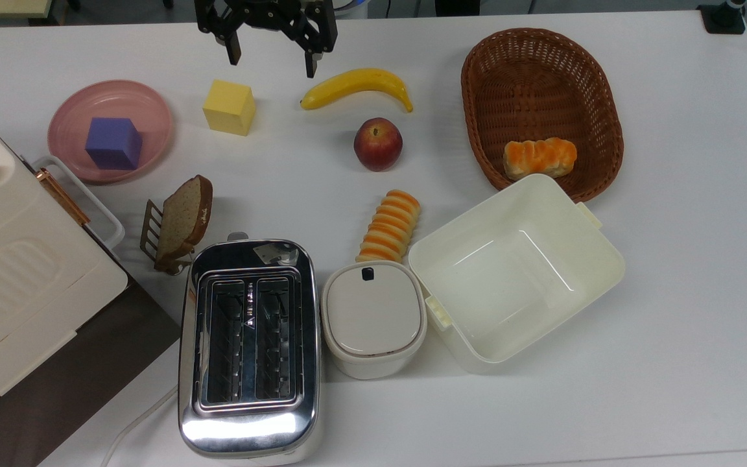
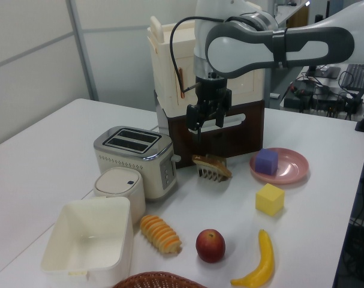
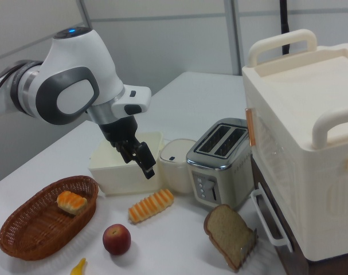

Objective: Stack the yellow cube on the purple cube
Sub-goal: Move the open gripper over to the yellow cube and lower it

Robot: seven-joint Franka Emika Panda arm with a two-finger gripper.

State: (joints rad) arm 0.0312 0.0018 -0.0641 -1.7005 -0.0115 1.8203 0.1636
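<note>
Yellow cube [image 1: 229, 107] on bare table [image 1: 672, 259], landmark for rest. In top view: pink plate [image 1: 69, 123] to its left, purple cube [image 1: 114, 143] sitting on plate, well apart from yellow cube. Banana [image 1: 357, 87] to its right, apple [image 1: 378, 144] lower right, bread slice in rack [image 1: 182, 220] and toaster [image 1: 248, 344] below. Nothing lies between cubes. Gripper [image 1: 273, 57] above cube, slightly right, spread wide, holding nothing, touching nothing. No legible writing.

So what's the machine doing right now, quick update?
Gripper open, empty, hanging above the table. Yellow cube loose on the table, untouched. Purple cube on the pink plate, top bare. Banana nearby, not blocking.
</note>
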